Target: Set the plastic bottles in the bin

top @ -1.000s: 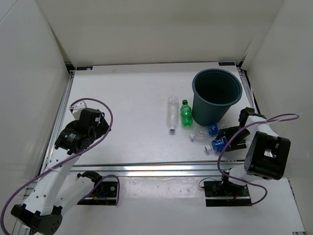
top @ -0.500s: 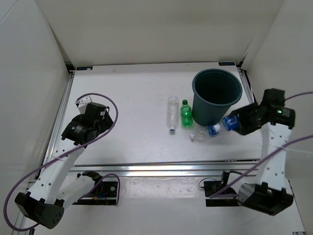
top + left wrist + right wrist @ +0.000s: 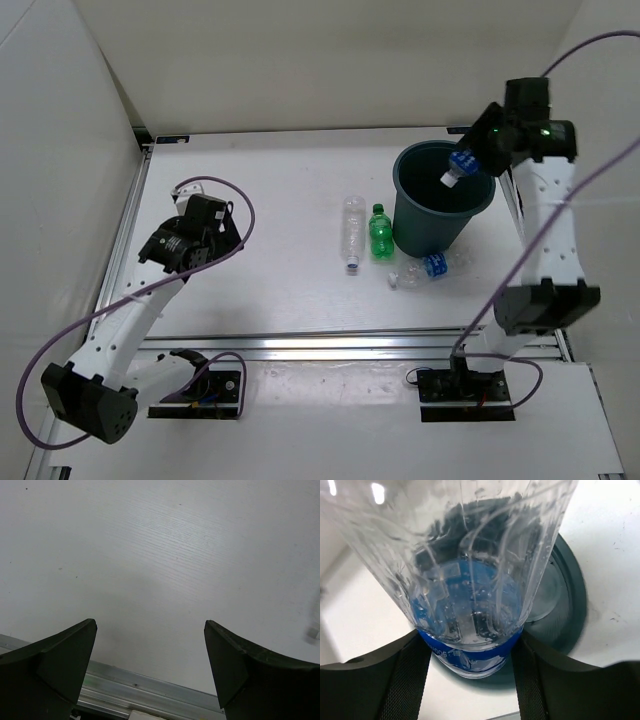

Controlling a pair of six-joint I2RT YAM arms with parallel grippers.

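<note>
Plastic bottles are found in two places: one blue-labelled bottle [image 3: 457, 168] is clamped, cap down, in the right gripper [image 3: 476, 152] over the mouth of the bin [image 3: 420, 232] near the far right corner of the counter [image 3: 270, 200], while a long clear bottle [image 3: 352, 232], a green bottle [image 3: 380, 232] and a second blue-labelled bottle [image 3: 432, 266] lie beside the bin. The held one is best released only once centred inside the rim, so nothing is bounced out. The left gripper [image 3: 150, 630] is held wide open over the counter's left side.

Right arm reaches high w/ black two-finger right gripper [image 3: 480, 150] clamped on clear blue-label plastic bottle [image 3: 458, 167]. Left arm bent low, left gripper [image 3: 150, 630] spread wide, facing down.
</note>
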